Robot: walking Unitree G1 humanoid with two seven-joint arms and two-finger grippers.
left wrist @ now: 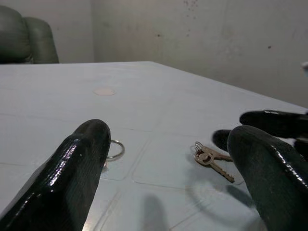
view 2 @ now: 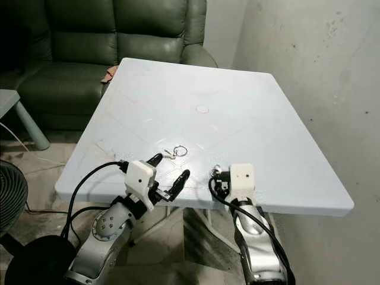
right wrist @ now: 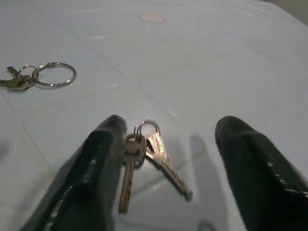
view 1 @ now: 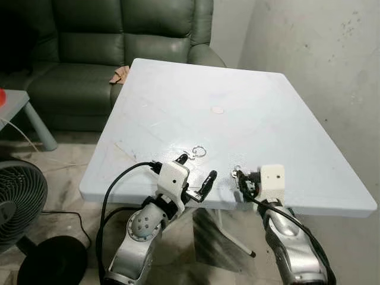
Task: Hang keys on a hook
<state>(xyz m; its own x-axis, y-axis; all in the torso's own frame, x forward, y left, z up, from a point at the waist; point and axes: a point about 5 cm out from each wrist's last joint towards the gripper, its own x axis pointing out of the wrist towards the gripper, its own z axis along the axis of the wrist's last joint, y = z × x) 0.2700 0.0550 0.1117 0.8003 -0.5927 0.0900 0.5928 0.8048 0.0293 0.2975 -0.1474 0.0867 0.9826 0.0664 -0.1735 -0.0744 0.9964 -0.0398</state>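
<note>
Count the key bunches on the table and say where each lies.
2. One key bunch lies between the right end effector's open fingers; the other key bunch lies beyond the left end effector, near the table's front edge.

No readable text, labels, brands or numbers anywhere.

Lighting even and soft, head views sharp. Pale table (view 1: 249,113) shows mild glare near its front edge; sofa (view 1: 119,35) sits in dim shade. Wrist views: near black fingers (left wrist: 77,178) blurred and glossy, faint shadows beneath, far wall soft
</note>
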